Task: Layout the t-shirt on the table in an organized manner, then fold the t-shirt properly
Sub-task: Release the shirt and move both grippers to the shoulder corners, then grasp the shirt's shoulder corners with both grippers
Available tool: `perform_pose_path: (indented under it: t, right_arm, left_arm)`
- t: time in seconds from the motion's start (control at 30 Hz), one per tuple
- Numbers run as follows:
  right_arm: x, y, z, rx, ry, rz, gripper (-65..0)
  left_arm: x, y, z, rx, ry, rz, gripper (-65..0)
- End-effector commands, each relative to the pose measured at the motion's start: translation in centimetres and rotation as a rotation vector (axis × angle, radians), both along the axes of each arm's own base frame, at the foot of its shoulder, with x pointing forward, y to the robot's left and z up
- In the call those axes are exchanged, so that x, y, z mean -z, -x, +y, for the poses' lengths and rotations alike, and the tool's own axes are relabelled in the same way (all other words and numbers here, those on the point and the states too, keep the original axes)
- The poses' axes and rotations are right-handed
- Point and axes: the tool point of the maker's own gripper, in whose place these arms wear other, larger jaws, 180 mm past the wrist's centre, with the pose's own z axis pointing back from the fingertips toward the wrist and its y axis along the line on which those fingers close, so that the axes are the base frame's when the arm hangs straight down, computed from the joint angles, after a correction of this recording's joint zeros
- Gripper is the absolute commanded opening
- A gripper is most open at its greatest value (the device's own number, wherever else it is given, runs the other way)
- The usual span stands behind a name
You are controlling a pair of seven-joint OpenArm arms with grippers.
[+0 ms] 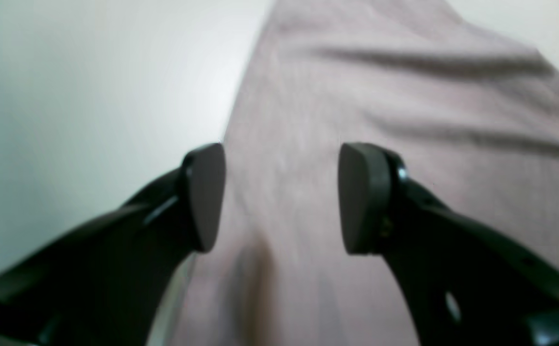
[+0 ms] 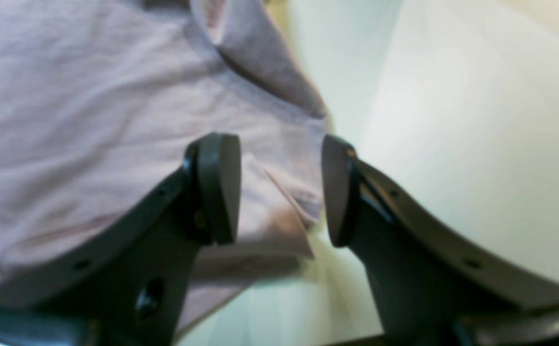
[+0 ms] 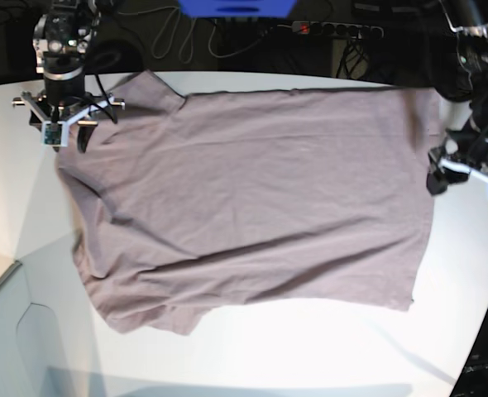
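Background: dark strip behind the far edge of the bench [image 3: 252,347], with black cables and a power strip [image 3: 339,30]; a blue object [image 3: 236,7] at top centre.
Bench: white, matte, curved far edge; bare below and to either side of the garment.
T-shirt [image 3: 252,190]: dusty mauve, spread flat and sideways across the middle of the bench, neck end toward base-view left, hem toward base-view right. Shallow creases across the body; lower sleeve rumpled near the front-left corner; upper sleeve pointing to the far edge.
Right gripper [image 2: 279,190]: at base-view left, by the upper sleeve and shoulder. Jaws parted, nothing between the pads; sleeve hem and cloth edge visible below the gap in the wrist view. Contact with the cloth: cannot tell.
Left gripper [image 1: 279,197]: at base-view right, by the hem edge. Jaws released, standing apart, holding nothing; cloth edge running under the gap, bare bench to one side.
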Motion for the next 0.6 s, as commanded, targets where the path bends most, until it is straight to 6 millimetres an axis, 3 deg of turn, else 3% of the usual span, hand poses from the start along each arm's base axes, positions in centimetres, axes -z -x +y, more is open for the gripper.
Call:
perform_pose_path:
  t: [0.0, 0.3, 0.57]
  right_arm:
    - [-1.1, -0.5, -0.1, -0.01, 0.013, -0.043, -37.0]
    - [-1.2, -0.6, 0.1, -0.017, 0.012, -0.046, -37.0]
    - [-1.1, -0.6, 0.1, -0.017, 0.011, -0.045, -37.0]
  left_arm:
    - [-1.2, 0.7, 0.7, -0.011, -0.022, -0.032, -28.8]
    - [2.9, 9.3, 0.2, -0.031, -0.094, 0.167, -28.8]
    - [4.6, 12.7, 2.0, -0.094, -0.206, 0.279, -28.8]
